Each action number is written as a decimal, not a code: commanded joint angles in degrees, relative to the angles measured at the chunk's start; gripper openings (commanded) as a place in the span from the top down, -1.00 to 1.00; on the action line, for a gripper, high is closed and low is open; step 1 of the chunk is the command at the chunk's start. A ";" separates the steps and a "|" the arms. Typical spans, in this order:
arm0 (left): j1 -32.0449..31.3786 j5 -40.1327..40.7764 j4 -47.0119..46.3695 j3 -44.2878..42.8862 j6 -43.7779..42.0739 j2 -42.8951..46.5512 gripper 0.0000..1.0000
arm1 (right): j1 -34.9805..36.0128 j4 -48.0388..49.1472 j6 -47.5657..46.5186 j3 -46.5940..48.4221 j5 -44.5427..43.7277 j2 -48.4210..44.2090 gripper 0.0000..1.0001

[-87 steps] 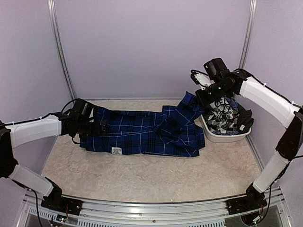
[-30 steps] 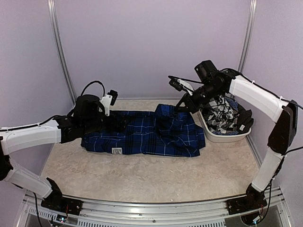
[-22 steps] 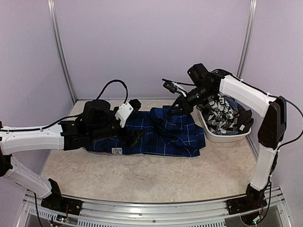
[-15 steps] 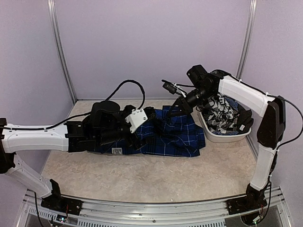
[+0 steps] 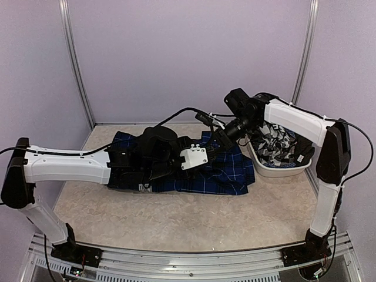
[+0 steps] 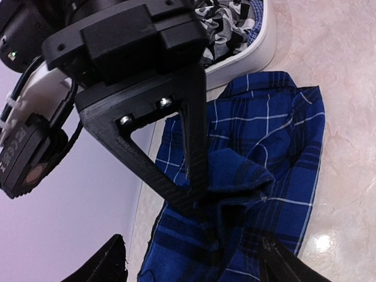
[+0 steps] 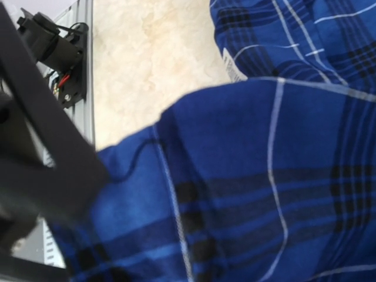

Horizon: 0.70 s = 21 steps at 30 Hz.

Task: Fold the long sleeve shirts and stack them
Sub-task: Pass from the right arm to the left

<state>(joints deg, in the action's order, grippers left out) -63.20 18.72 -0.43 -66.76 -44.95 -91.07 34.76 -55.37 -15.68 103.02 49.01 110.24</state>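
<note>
The royal blue plaid shirt [image 5: 230,174] lies across the middle of the table. My right gripper [image 5: 213,143] is shut on a raised fold of it near its far edge. The left wrist view shows those black fingers [image 6: 197,200] pinching the fold above the shirt [image 6: 276,135]. Blue cloth [image 7: 264,176] fills the right wrist view. My left gripper [image 5: 204,155] hovers over the shirt's middle, right beside the right gripper. Its jaws stand wide open and empty. The black-and-white checked shirt [image 5: 276,144] lies bunched in the basket, also seen in the left wrist view [image 6: 226,23].
A white basket [image 5: 276,172] stands at the right side of the table, its wall close to the shirt's right edge [image 6: 258,56]. Purple walls enclose the back and sides. A metal rail [image 5: 176,267] runs along the near edge.
My left arm has swept from the shirt's left end to its middle. My right gripper has moved left and down from the basket side, carrying the blue fold over the shirt.
</note>
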 commanded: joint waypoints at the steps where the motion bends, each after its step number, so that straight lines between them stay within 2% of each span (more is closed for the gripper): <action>1: -0.17 1.79 1.56 -2.59 -4.00 -3.25 -0.31 | 0.80 0.63 0.50 -1.42 1.68 0.42 1.00; 7: 0.74 2.94 3.15 -4.25 -3.88 -6.30 0.27 | 0.91 0.96 0.37 -3.06 1.43 -0.22 1.00; 12: 1.43 3.04 1.86 -4.33 -3.04 -6.45 0.98 | 0.91 1.16 0.52 -3.09 1.28 -0.04 1.00; 15: 1.74 2.03 -0.54 -3.36 -3.43 -5.40 1.00 | 0.59 2.40 2.21 -3.15 -0.66 -0.20 1.00; 17: 2.27 1.70 -2.02 -3.03 -3.80 -4.22 1.00 | -0.15 4.57 4.66 -3.66 -2.09 -1.12 0.76; 18: 2.76 1.52 -2.52 -3.13 -3.45 -3.84 1.00 | -0.66 5.41 6.35 -3.78 -2.80 -1.87 0.44; 19: 3.37 1.06 -2.70 -3.42 -2.70 -3.23 1.00 | -1.34 6.17 7.66 -3.79 -3.71 -2.64 0.24; 21: 4.83 -0.81 -2.59 -4.86 0.37 -1.95 1.00 | -2.78 7.70 10.43 -3.57 -5.52 -4.66 0.02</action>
<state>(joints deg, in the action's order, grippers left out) -60.77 20.56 0.05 -69.84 -48.14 -96.95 34.30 -51.92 -11.03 99.63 47.05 110.08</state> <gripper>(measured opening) 0.018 0.395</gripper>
